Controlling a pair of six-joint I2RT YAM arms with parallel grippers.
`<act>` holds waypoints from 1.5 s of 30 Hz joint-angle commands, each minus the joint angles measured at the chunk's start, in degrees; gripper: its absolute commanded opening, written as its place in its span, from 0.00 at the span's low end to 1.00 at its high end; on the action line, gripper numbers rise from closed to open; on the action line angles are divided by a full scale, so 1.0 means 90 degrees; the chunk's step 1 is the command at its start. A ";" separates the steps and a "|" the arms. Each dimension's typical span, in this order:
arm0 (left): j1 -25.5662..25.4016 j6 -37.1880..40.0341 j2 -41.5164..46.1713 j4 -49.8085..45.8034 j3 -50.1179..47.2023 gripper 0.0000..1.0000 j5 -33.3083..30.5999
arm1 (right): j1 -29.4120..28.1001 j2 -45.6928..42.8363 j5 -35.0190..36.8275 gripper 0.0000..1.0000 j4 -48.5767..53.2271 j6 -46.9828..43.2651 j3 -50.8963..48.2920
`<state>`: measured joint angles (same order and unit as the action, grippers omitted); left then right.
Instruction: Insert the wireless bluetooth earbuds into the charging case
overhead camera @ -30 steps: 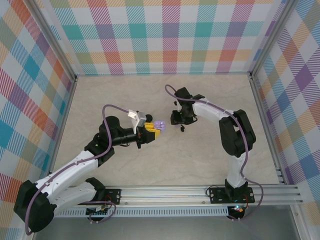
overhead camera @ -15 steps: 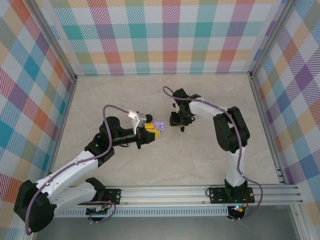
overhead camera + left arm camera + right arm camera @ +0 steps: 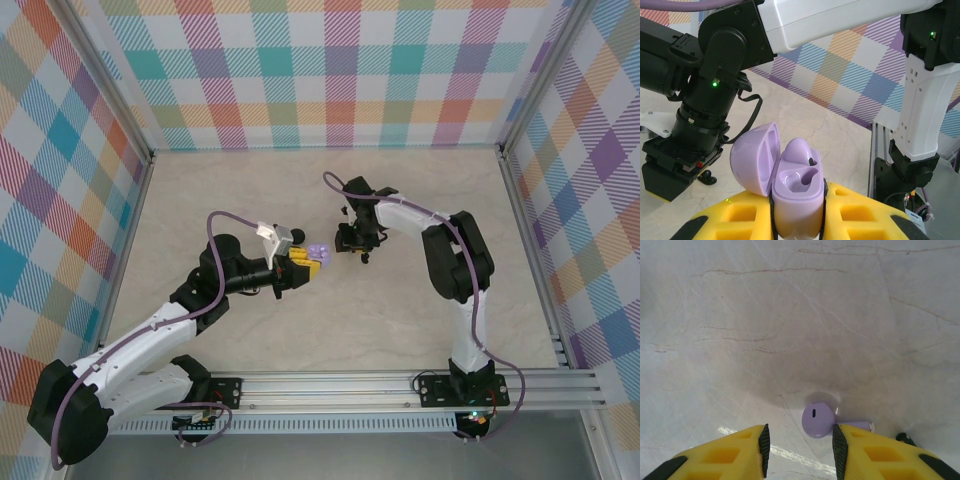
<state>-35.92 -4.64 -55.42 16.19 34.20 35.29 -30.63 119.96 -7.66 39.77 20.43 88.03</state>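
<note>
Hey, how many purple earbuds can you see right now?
2. One earbud sits in the open charging case gripped by the left claw. The other earbud lies on the table between the open right claw's fingers. More may be hidden.

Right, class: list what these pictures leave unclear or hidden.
Top external: charging case too small to read its slots.
Right wrist: lavender earbud stem partly hidden behind a finger of the right hand; black object mostly hidden too.
Left wrist: case's base buried in the left hand.
</note>
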 commanded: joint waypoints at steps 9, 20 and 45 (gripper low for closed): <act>-0.0061 0.0119 0.0132 0.0105 -0.0079 0.22 -0.0024 | -0.0132 0.0113 -0.0685 0.40 -0.0192 0.0221 0.0258; -0.0061 0.0121 0.0121 0.0131 -0.0079 0.22 -0.0034 | -0.0122 0.0046 0.0298 0.32 0.0262 -0.0191 0.0652; -0.0057 0.0107 0.0136 0.0134 -0.0118 0.22 -0.0073 | -0.0123 0.0999 0.1112 0.10 0.1077 -0.0569 0.1476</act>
<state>-35.92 -4.64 -55.29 16.19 33.89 34.87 -31.59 128.62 1.32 46.44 16.58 101.43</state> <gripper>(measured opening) 0.221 0.103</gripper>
